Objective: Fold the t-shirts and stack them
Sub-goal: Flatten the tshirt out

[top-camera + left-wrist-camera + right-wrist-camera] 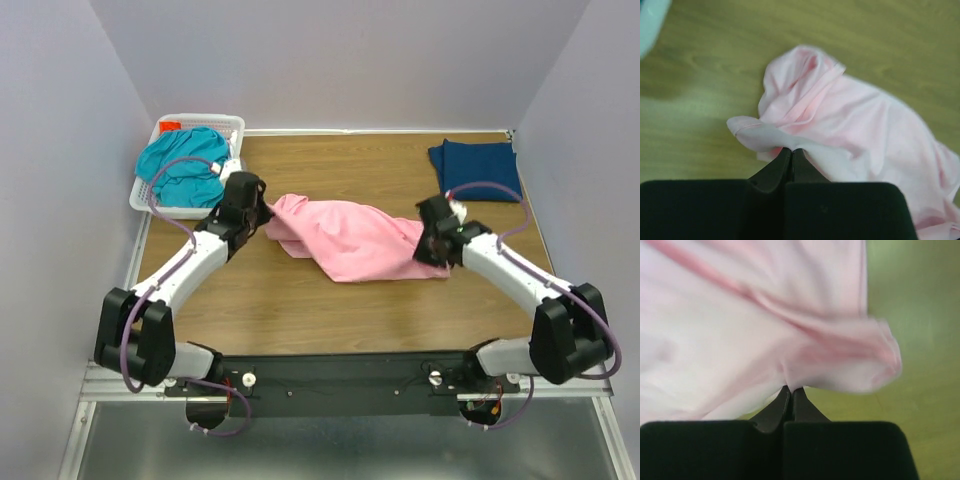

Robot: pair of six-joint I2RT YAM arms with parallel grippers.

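Currently left tool pinched tight on pink shirt edge, right tool likewise at opposite end. Fabric judged light, limp; grip hems, corners.

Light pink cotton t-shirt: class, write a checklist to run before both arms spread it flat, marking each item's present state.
1. The left gripper shut on the light pink cotton t-shirt: ok.
2. The right gripper shut on it: ok.
3. Shirt flat on the wooden table: not ok, bunched between the grippers.
4. The folded dark navy-blue t-shirt apart from it, at the far right corner: ok.
5. Which part each gripper holds, hem or sleeve: cannot tell.
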